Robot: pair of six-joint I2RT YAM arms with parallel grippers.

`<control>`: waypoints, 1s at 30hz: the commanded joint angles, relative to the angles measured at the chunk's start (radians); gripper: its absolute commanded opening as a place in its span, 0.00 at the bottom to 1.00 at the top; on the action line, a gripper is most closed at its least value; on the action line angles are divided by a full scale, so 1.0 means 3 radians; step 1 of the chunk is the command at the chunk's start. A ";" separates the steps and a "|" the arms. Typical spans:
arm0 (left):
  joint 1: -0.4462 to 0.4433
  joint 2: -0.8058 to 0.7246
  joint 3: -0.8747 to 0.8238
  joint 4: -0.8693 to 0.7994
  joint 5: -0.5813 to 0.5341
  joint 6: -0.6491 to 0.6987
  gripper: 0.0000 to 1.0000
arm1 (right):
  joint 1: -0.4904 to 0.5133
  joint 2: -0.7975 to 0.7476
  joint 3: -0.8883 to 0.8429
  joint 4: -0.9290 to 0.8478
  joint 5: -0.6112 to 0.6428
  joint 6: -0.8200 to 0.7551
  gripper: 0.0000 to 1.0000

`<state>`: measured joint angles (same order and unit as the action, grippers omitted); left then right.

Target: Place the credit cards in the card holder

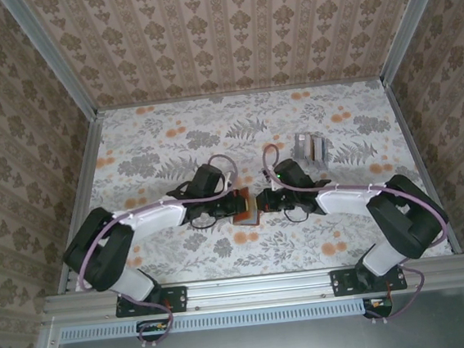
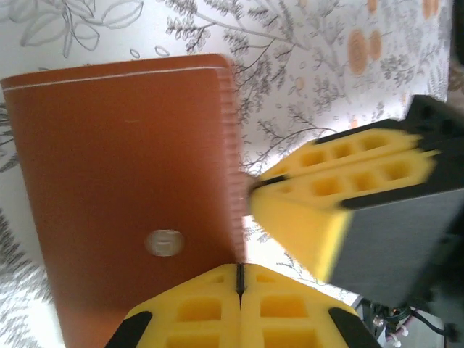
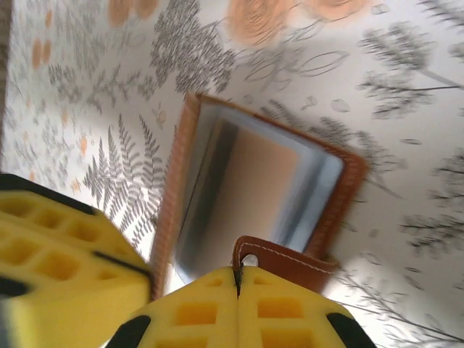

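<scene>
Floral tabletop (image 1: 155, 140), card holder (image 1: 243, 207) lying dead centre: left gripper (image 2: 238, 279) is clamping its cover edge, right gripper (image 3: 237, 279) is pinching its snap tab (image 3: 283, 262). Looks like the opening step; next, spreading it wide for cards.

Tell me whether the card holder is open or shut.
Open: the card holder shows its inner pockets, and its snap tab is unfastened.

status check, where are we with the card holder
Both shut: left gripper, right gripper, tips at card holder. Holder open mid-table; credit cards far right, untouched. Nothing blocking.
</scene>
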<state>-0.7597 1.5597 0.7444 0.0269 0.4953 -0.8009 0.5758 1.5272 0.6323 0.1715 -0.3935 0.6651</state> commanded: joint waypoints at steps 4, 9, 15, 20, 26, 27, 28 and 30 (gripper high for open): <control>-0.0030 0.0412 0.0173 0.0268 0.0104 -0.0074 0.05 | -0.0290 -0.0108 -0.0405 0.0307 -0.0221 0.0304 0.11; -0.0030 0.0484 0.0165 0.0294 0.0103 -0.0091 0.08 | -0.0329 -0.0261 -0.0489 0.0206 -0.0194 0.0311 0.15; -0.0027 0.0513 0.0134 0.0275 0.0075 -0.0119 0.08 | -0.0345 -0.0429 -0.0393 -0.0138 -0.0251 0.0165 0.29; -0.0029 0.0503 0.0136 0.0225 0.0030 -0.0109 0.08 | -0.0375 -0.0551 -0.0286 -0.0356 -0.0275 0.0048 0.31; -0.0034 0.0515 0.0136 0.0250 0.0009 -0.0131 0.08 | -0.0375 -0.0525 -0.0221 -0.0281 -0.0419 0.0127 0.39; -0.0034 0.0518 0.0130 0.0267 0.0007 -0.0144 0.08 | -0.0375 -0.0530 -0.0211 -0.0273 -0.0441 0.0144 0.40; -0.0039 0.0524 0.0131 0.0282 0.0011 -0.0150 0.08 | -0.0375 -0.0535 -0.0202 -0.0259 -0.0463 0.0164 0.42; -0.0041 0.0523 0.0136 0.0296 0.0009 -0.0156 0.07 | -0.0363 -0.0525 -0.0191 -0.0210 -0.0519 0.0210 0.45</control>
<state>-0.7670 1.7065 0.7795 0.1062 0.5198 -0.8356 0.4683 1.3827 0.5495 0.1051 -0.5056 0.7124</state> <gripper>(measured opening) 0.077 0.445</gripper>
